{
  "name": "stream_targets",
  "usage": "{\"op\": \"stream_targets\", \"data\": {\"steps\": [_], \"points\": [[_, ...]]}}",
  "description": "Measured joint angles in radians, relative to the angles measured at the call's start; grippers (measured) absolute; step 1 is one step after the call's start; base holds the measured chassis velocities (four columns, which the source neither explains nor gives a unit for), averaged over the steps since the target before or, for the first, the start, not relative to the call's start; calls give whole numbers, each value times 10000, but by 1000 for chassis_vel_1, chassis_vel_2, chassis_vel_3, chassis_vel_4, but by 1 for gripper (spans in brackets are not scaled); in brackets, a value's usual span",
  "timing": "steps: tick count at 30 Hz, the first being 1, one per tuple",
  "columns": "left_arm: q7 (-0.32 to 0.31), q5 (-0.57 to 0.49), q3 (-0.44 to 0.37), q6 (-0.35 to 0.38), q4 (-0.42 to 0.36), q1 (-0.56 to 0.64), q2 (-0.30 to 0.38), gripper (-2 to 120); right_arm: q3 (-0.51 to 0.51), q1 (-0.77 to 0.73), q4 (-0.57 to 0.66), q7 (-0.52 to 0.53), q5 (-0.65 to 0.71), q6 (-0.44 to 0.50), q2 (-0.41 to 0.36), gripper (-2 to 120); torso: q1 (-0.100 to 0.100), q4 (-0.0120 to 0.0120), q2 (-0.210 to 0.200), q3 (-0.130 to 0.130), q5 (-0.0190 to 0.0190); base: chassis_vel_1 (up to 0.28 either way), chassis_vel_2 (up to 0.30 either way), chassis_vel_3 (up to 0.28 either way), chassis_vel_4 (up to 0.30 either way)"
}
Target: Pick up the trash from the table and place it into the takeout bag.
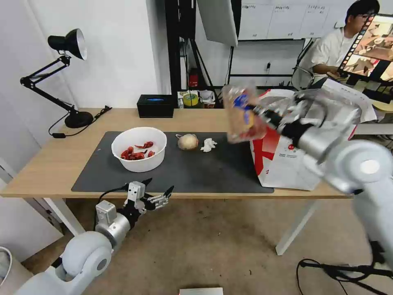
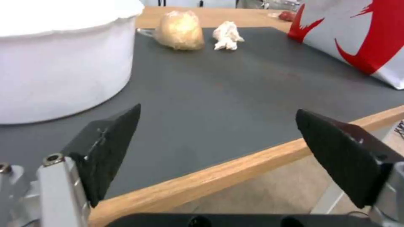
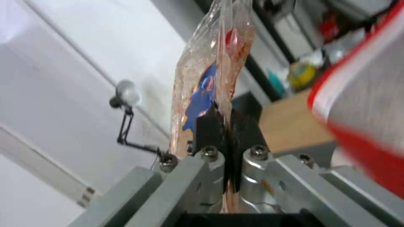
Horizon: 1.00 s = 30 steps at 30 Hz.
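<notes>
Clear plastic, the blue-labelled bag [image 1: 242, 116] is held in the air by the right gripper [image 3: 222, 124], whose black fingers are pressed tight on its edge, just beside the upper rim of the takeout bag [image 1: 286, 164]. On the grey mat [image 1: 204, 172] are seen the white bowl [image 1: 139, 149], the tan lump [image 1: 188, 141] and the tissue [image 1: 208, 144]. Just in front of the table's [image 1: 53, 164] front edge, the left gripper [image 1: 157, 190] is kept spread wide with nothing in it.

Even, bright room light, soft shadows. The right arm [image 1: 327, 139] and the clear bag [image 1: 242, 116] smear with motion blur; the table's [image 1: 49, 164] edges bow.
</notes>
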Motion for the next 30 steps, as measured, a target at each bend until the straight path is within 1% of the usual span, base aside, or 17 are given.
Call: {"op": "stream_targets", "data": {"steps": [2, 3, 4, 6, 8, 10, 13, 14, 16, 17, 18, 20, 21, 24, 25, 28, 30], "points": [[21, 12, -105, 23, -8, 35, -104, 100, 208, 193, -47, 14, 117, 198, -420, 0, 0, 0, 0, 0, 0, 0, 0, 0, 0], [21, 12, -105, 23, -8, 35, -104, 100, 208, 193, -47, 14, 117, 198, -420, 0, 0, 0, 0, 0, 0, 0, 0, 0, 0], [31, 12, -132, 23, -27, 40, -127, 100, 278, 277, -136, 11, 124, 283, -586, 0, -1, -1, 0, -1, 0, 0, 0, 0, 0], [37, 5, -168, 36, -131, 35, -158, 100, 402, 539, -559, -52, 93, 522, -941, 0, 0, -1, 0, 0, 1, 0, 0, 0, 0], [37, 1, -171, 69, -173, 27, -164, 100, 426, 628, -722, -75, 49, 575, -1003, 0, 1, -1, 0, 1, 1, 0, 0, 0, 0], [37, -2, -183, 114, -260, 12, -184, 100, 431, 863, -1178, -112, -180, 656, -1118, 0, 1, -1, -1, 2, 2, 0, 0, 0, 0], [38, -2, -198, 116, -301, 21, -201, 100, 384, 955, -1381, -128, -389, 672, -1171, 0, 1, -1, 0, 1, 0, 0, 0, 0, 0], [44, 2, -213, 118, -340, 48, -217, 100, 284, 1026, -1601, -179, -717, 675, -1227, 0, 1, -1, 0, 1, 0, 0, 0, 0, 0], [58, 41, -252, 116, -396, 120, -258, 100, 44, 1067, -1957, -432, -1790, 706, -1329, 0, 2, 1, -1, 1, 1, 0, 0, 0, 0], [58, 41, -252, 116, -396, 120, -258, 100, 44, 1067, -1957, -432, -1790, 706, -1329, 0, 2, 1, -1, 1, 1, 0, 0, 0, 0], [64, 59, -265, 110, -405, 145, -279, 100, -73, 1044, -2107, -627, -2486, 750, -1379, 0, 2, 0, -1, 2, 1, 0, 0, 0, 0], [71, 92, -284, 90, -410, 180, -319, 100, -285, 726, -2385, -1264, -4391, 920, -1515, 0, 1, 1, -1, 1, -1, 0, 0, 0, 0], [71, 92, -284, 90, -410, 180, -319, 100, -285, 726, -2385, -1264, -4391, 920, -1515, 0, 1, 1, -1, 1, -1, 0, 0, 0, 0], [74, 114, -276, 71, -439, 186, -339, 100, -325, 129, -2525, -1967, -6596, 1180, -1653, 0, 1, -1, -1, 1, 1, 0, 0, 0, 0], [74, 114, -276, 71, -439, 186, -339, 100, -325, 129, -2525, -1967, -6596, 1180, -1653, 0, 1, -1, -1, 1, 1, 0, 0, 0, 0], [74, 145, -213, 68, -469, 180, -350, 100, -180, -566, -2498, -2380, -7872, 1330, -1715, 0, 1, 0, -1, 1, 0, 0, 0, 0, 0], [74, 160, -192, 67, -496, 180, -354, 100, -99, -802, -2458, -2482, -8092, 1370, -1716, 0, 1, -1, -1, 1, -1, 0, 0, 0, 0]]}}
